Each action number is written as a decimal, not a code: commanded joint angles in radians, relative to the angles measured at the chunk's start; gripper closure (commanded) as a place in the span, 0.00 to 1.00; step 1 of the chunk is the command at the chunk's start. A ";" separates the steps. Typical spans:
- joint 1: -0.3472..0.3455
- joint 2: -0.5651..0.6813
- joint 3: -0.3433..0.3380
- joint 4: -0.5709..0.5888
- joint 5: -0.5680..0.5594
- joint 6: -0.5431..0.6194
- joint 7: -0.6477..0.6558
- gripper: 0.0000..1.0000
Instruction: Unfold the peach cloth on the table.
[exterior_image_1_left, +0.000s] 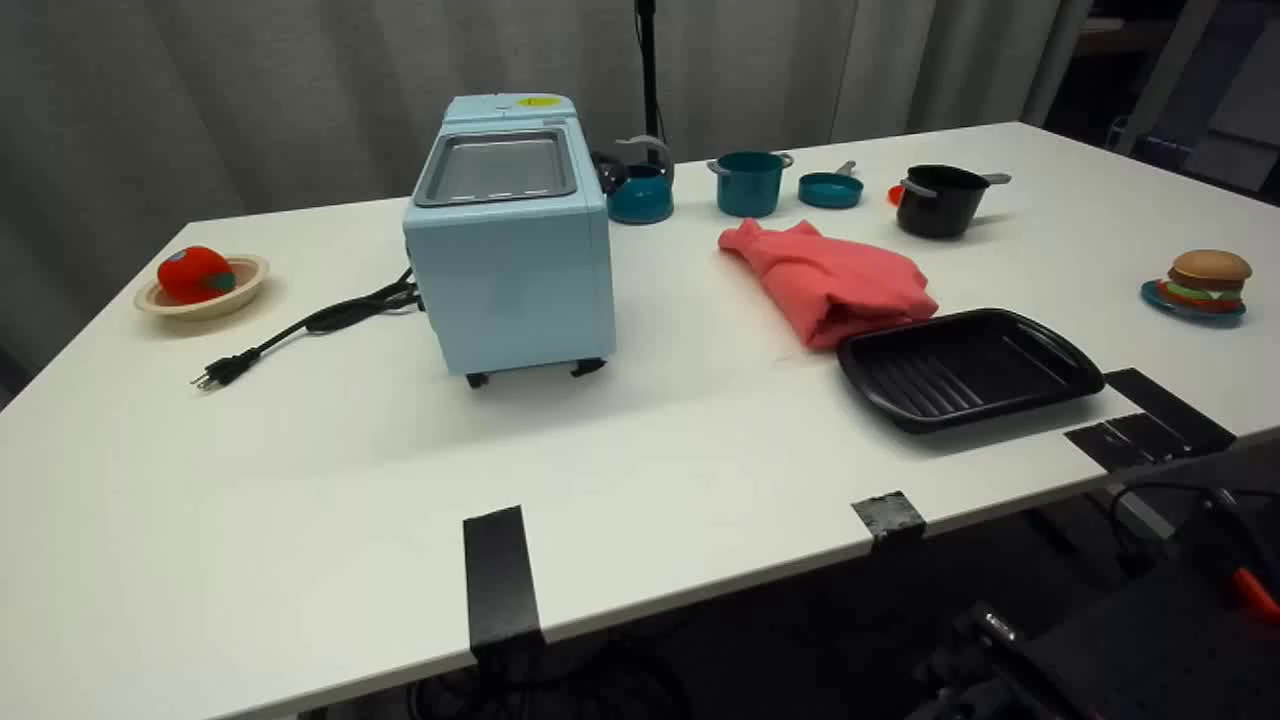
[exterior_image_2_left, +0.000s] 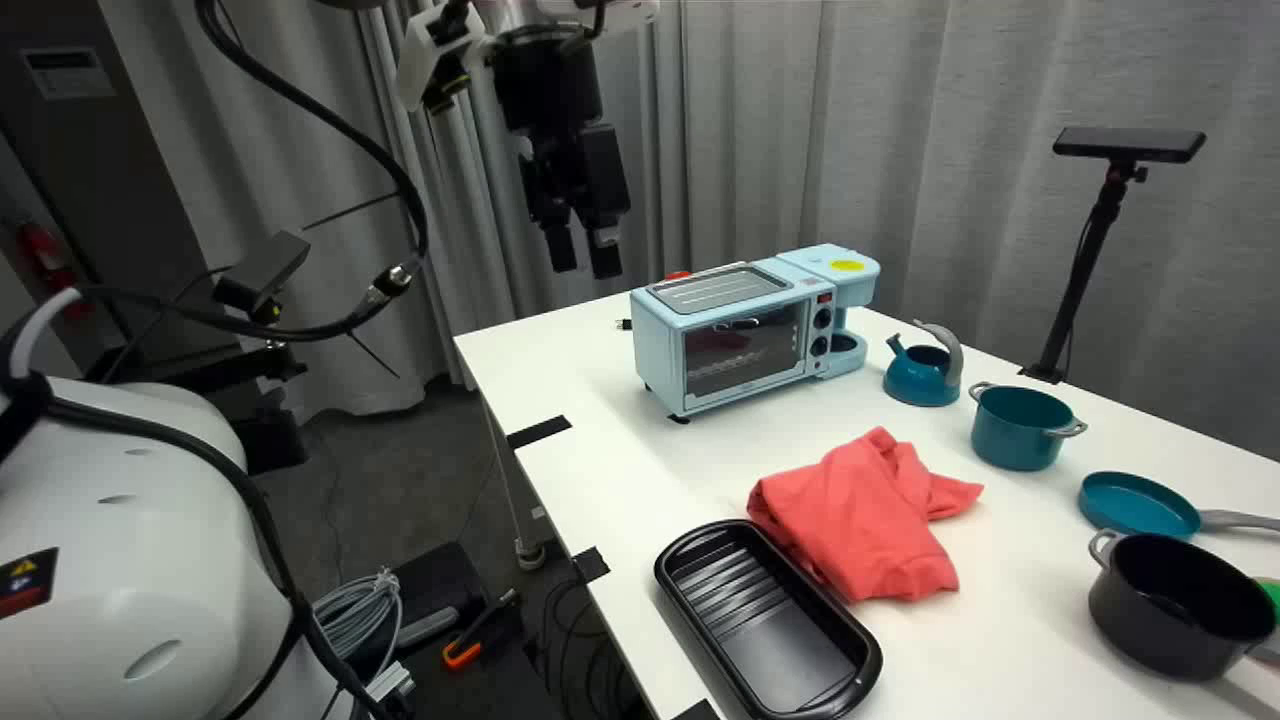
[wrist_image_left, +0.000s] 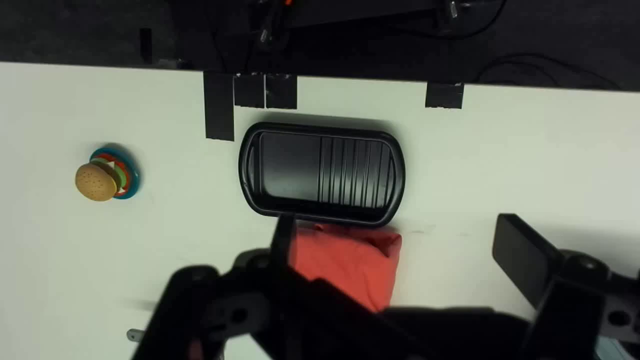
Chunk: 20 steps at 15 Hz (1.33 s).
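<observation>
The peach cloth shows as a coral-red, folded and crumpled bundle on the white table (exterior_image_1_left: 680, 470). It appears in both exterior views, as the cloth (exterior_image_1_left: 840, 285) and the same cloth (exterior_image_2_left: 860, 520). One edge lies against the black pan. In the wrist view, part of the cloth (wrist_image_left: 350, 265) shows beyond the left finger, and the gripper body hides the rest. My gripper (exterior_image_2_left: 583, 258) hangs high above the table, well apart from the cloth. In the wrist view the gripper (wrist_image_left: 395, 222) has its fingers wide apart with nothing between them.
A black ribbed pan (exterior_image_1_left: 970, 370) touches the cloth's near side. A light-blue toaster oven (exterior_image_1_left: 510, 270) stands beside it, with a cord (exterior_image_1_left: 330, 318). A teal kettle (exterior_image_2_left: 920, 375), teal pot (exterior_image_2_left: 1020, 428), teal pan (exterior_image_2_left: 1135, 503) and black pot (exterior_image_2_left: 1180, 605) stand behind. A toy burger (wrist_image_left: 102, 177) sits farther off.
</observation>
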 joint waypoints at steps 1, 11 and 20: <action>0.013 0.004 -0.009 0.003 -0.006 -0.003 0.007 0.00; 0.010 0.017 -0.011 0.009 -0.002 0.004 0.010 0.00; -0.017 0.376 -0.129 0.106 0.005 0.284 -0.068 0.00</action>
